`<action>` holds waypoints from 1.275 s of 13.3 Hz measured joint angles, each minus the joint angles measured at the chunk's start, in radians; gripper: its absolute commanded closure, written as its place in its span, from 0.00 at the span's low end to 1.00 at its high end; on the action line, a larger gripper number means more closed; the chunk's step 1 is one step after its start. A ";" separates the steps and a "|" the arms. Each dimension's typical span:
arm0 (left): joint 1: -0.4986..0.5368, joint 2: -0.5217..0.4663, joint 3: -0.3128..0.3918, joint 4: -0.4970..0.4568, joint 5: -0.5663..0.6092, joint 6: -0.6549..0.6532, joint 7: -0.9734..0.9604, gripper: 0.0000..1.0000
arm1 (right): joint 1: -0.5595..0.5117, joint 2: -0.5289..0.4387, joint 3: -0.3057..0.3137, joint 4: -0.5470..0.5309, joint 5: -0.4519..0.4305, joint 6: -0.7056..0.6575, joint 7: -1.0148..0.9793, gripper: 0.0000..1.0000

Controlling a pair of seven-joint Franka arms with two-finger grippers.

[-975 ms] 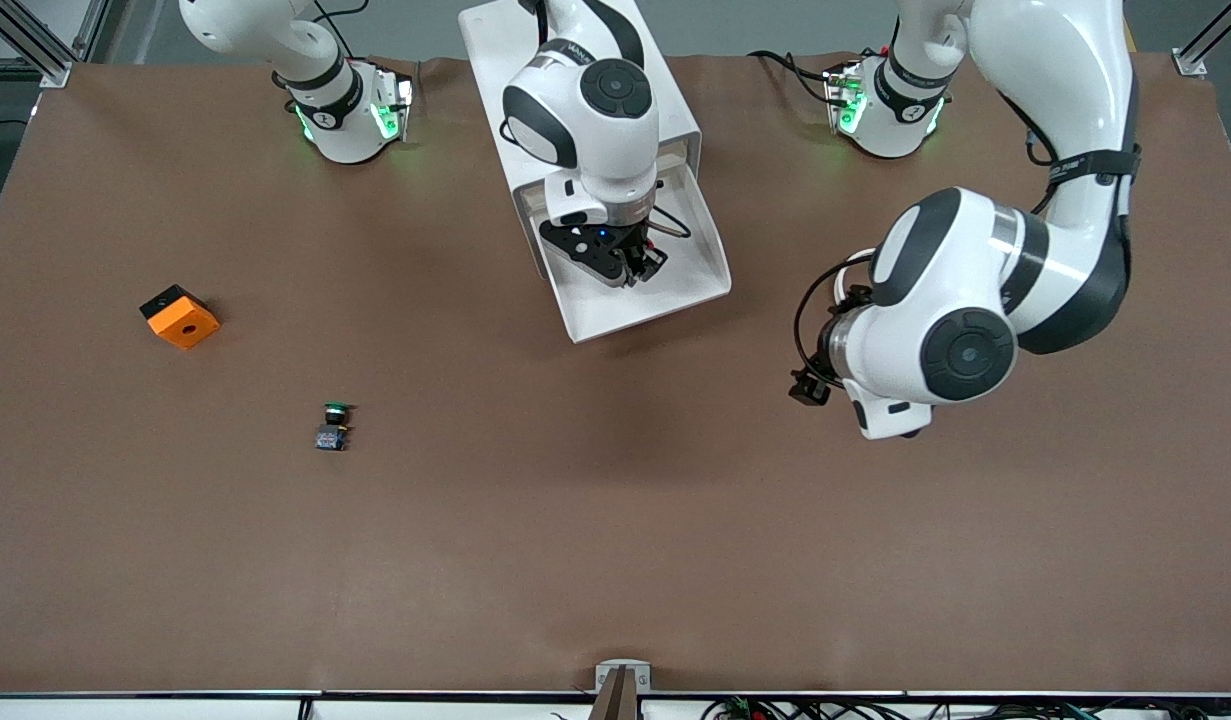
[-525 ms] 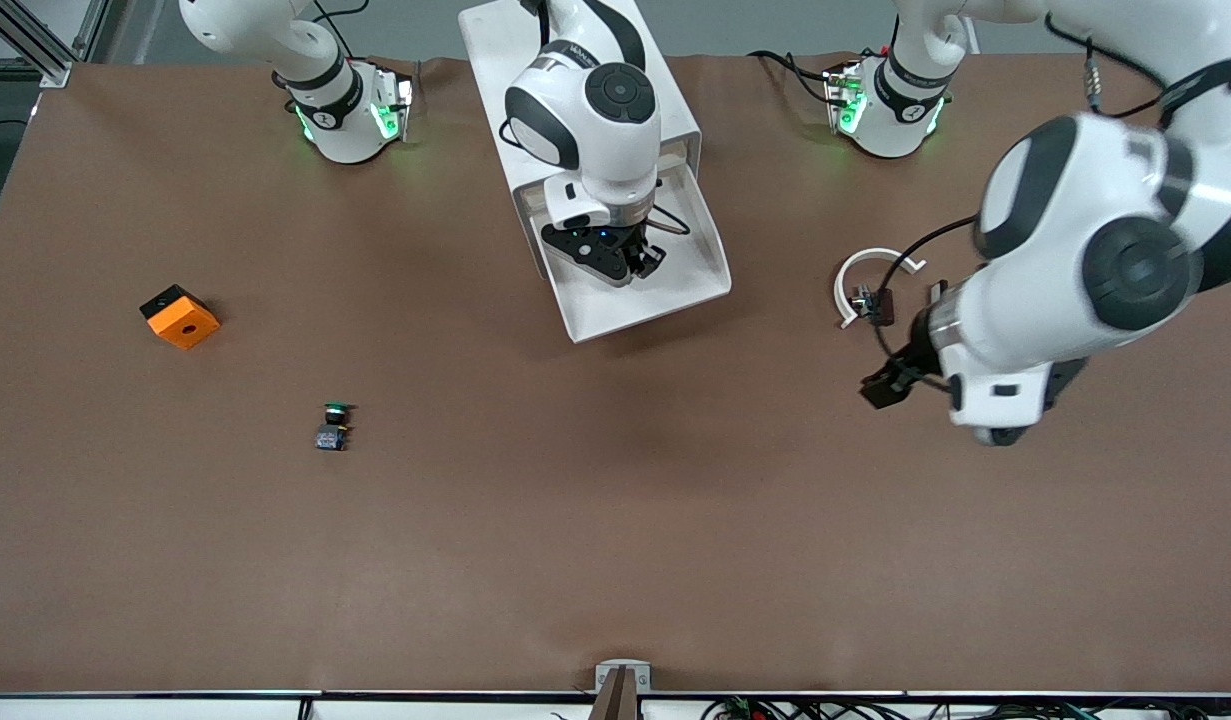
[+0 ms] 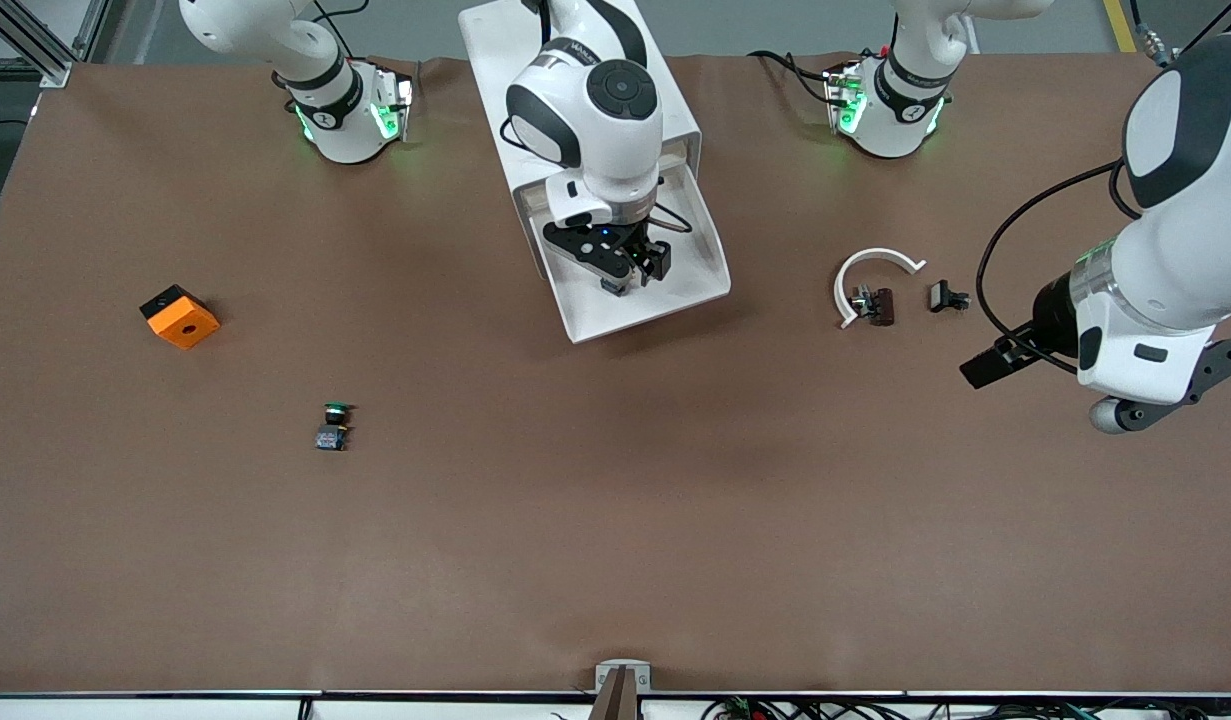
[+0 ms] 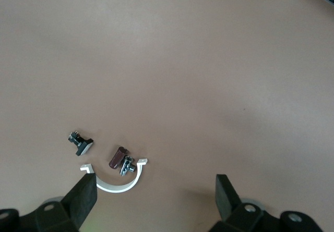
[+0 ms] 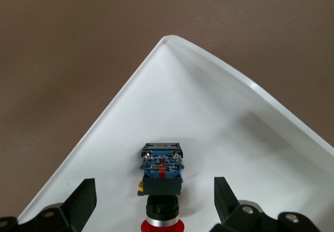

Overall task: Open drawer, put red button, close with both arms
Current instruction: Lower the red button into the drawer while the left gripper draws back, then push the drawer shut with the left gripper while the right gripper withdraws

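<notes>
Bright, even overhead light fills all three views, and the brown tabletop [image 3: 615,520] shows only faint, soft-edged shadows, the clearest beside the open white drawer [image 3: 695,290] and under the arms. Green indicator lights glow on the two arm bases [image 3: 350,120], tinting the surface next to them. Both wrist views are sharp in the middle, while the dark tool fingers [image 5: 78,203] at their edges look slightly soft.

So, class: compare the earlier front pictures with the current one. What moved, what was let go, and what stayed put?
The left gripper swung away toward the left arm's end of the table, uncovering a white clip and a small black part. The right gripper, over the open drawer, opened and let the red button go in the drawer. The green button and orange cube stayed put.
</notes>
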 measured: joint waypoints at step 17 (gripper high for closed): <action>-0.221 0.133 -0.246 -0.540 0.081 0.676 -0.070 0.00 | -0.527 -0.147 -0.030 0.144 0.000 -0.414 -0.913 0.00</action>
